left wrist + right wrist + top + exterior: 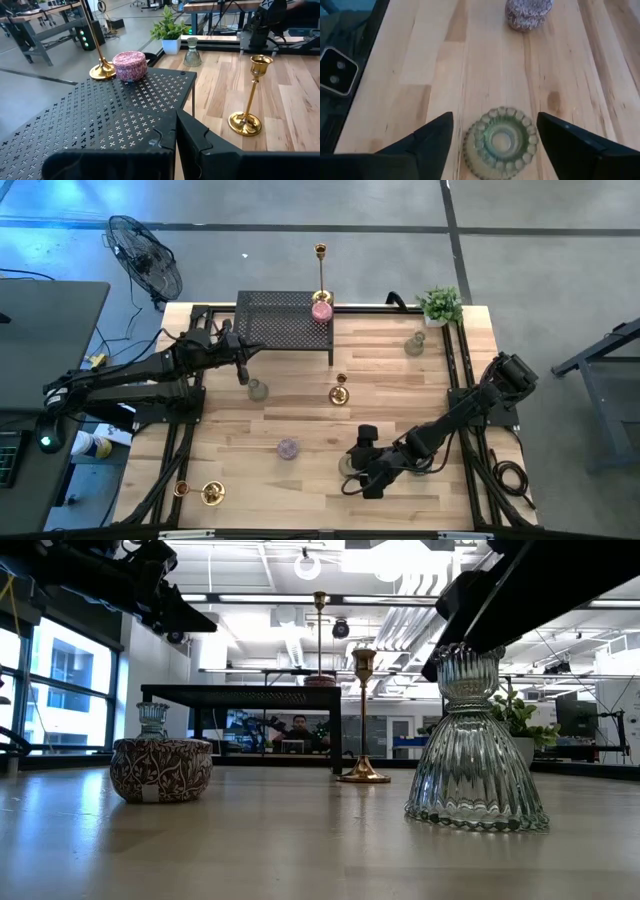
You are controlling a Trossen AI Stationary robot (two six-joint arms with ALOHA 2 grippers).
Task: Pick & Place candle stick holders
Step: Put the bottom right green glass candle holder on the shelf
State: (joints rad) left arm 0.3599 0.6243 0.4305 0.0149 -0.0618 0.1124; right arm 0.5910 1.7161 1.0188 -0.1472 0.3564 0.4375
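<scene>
From above, the black mesh rack (285, 325) stands at the far edge of the wooden desk (400, 395) and carries a pink round holder (321, 310) and a tall gold candlestick (321, 275), both upright. A shorter gold candlestick (339, 391) stands upright mid-desk; a third gold candlestick (200, 493) stands upright near the front left corner. A purple patterned holder (288, 448) sits between them. Pale green glass holders stand by the left gripper (243, 372), near the potted plant (440, 305), and under the right gripper (362, 477).

At desk level, the pale green ribbed glass holder (475, 745) stands upright on its flared base, the right arm above it; the purple holder (160, 769) sits flat to its left.

The left wrist view shows the left gripper's fingers together, over the rack's edge.

The right wrist view looks down into the green holder (501, 141), its opening facing up, with a finger (432, 137) on either side, spread apart and not touching it.
</scene>
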